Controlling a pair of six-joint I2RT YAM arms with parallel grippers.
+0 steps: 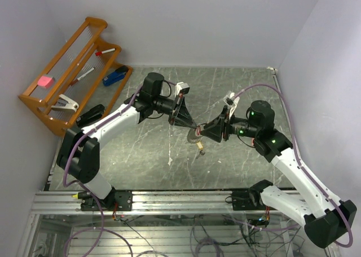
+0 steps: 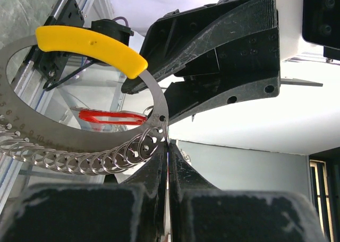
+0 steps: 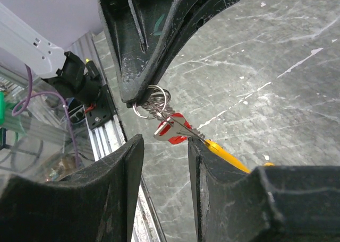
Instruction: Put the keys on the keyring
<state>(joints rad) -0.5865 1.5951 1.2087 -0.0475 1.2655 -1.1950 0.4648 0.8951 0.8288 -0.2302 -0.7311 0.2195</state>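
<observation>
The keyring point(image 2: 32, 131) point(image 1: 193, 136) is a flat silvery ring with a yellow tag point(image 2: 90, 45) and a coil of small rings along its lower edge. It hangs above the table between both arms. My left gripper point(image 2: 168, 146) is shut on the ring's edge by the coil. The red-headed key point(image 3: 172, 129) hangs from the small rings point(image 3: 151, 100), just off the tip of one right finger. My right gripper point(image 3: 164, 144) stands open around that spot, holding nothing. A small brass-coloured key point(image 1: 200, 149) dangles below the ring in the top view.
A wooden rack point(image 1: 39, 102) leans at the back left with a blue stapler point(image 1: 115, 75), a pink pad point(image 1: 44, 81) and pens. An aluminium rail point(image 1: 169, 200) runs along the near edge. White walls close in the grey marbled tabletop point(image 1: 237, 88).
</observation>
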